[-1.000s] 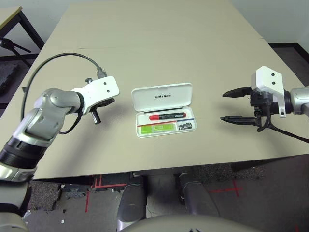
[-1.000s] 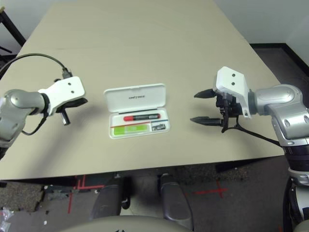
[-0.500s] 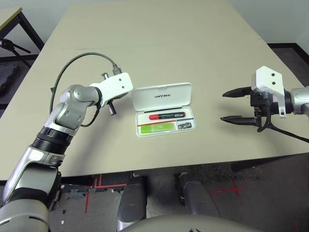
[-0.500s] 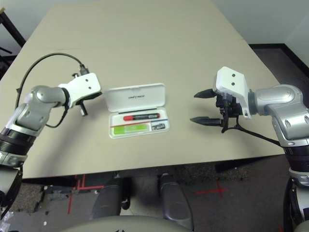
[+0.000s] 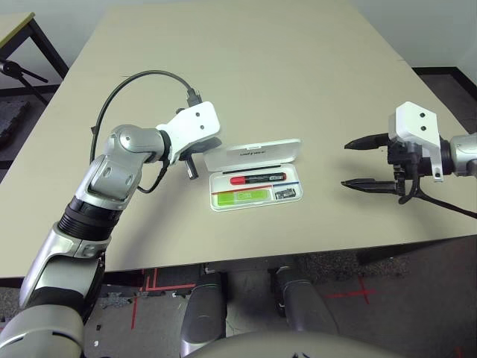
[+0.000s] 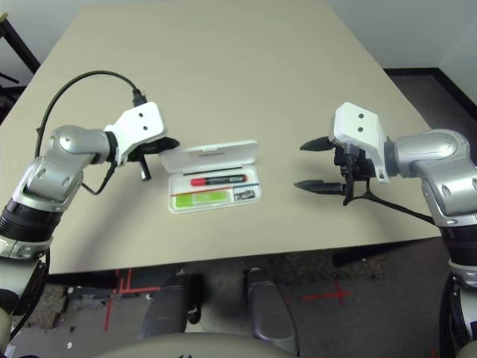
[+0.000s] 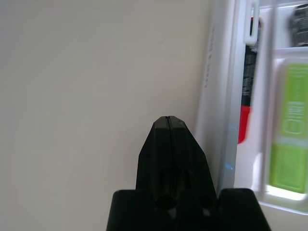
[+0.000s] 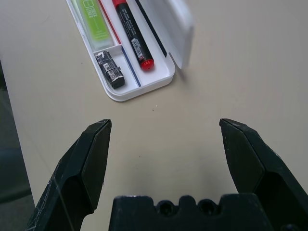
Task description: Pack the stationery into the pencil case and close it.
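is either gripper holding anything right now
No, nothing is held. The left gripper has its jaws shut on nothing, beside the pencil case lid's far edge. The right gripper hangs open, apart from the case.

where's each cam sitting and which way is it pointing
Head pair: on the head, looking forward and down at the table; both silver forearms show, shut left claw beside the pencil case.
Left wrist: along its shut claw toward the case.
Right wrist: between its open claw fingers.
All views share the case with the marker.
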`<control>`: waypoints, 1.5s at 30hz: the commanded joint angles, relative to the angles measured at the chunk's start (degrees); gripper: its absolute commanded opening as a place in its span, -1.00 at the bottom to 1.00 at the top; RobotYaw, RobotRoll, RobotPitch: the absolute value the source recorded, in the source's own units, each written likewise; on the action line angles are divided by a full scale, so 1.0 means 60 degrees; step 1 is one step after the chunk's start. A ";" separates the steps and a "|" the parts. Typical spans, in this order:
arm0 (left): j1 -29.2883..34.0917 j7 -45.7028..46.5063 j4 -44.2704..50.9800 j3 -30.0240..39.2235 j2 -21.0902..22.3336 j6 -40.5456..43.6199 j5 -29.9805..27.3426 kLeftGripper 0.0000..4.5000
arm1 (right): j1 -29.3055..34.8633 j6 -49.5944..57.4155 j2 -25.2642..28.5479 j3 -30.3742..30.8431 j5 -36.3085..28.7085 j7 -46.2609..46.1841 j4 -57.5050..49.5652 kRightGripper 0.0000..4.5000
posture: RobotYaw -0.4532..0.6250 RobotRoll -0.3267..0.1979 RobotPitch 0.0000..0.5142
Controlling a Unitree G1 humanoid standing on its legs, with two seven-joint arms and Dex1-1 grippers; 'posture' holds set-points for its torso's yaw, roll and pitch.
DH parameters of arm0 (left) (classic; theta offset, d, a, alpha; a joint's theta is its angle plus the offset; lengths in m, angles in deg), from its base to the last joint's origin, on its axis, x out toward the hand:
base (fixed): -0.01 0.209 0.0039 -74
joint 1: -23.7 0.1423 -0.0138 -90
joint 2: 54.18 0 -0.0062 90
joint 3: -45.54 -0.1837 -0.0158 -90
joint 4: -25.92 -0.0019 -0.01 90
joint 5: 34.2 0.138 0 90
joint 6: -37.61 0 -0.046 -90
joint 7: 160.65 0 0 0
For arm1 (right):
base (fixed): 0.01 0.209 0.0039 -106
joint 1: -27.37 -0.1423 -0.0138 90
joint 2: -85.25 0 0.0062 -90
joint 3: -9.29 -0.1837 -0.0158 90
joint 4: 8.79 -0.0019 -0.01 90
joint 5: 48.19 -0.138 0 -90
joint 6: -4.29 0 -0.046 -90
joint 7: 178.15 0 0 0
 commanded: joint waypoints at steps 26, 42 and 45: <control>0.0954 -0.0040 0.0241 -0.1887 -0.0099 -0.0129 0.0796 -0.98 | 0.0062 -0.0179 0.0102 0.0248 0.0363 0.0058 0.0107 1.00 | -0.28 0.25 -0.49; 0.1074 -0.0445 0.0450 -0.2269 0.0050 0.0053 0.0931 -0.98 | -0.0034 -0.0115 0.0076 0.0352 0.0424 0.0037 0.0100 1.00 | -0.27 0.25 -0.50; 0.1130 -0.0508 0.0473 -0.2483 0.0034 0.0024 0.1029 -0.98 | -0.0059 -0.0112 0.0063 0.0375 0.0460 0.0037 0.0113 1.00 | -0.28 0.25 -0.50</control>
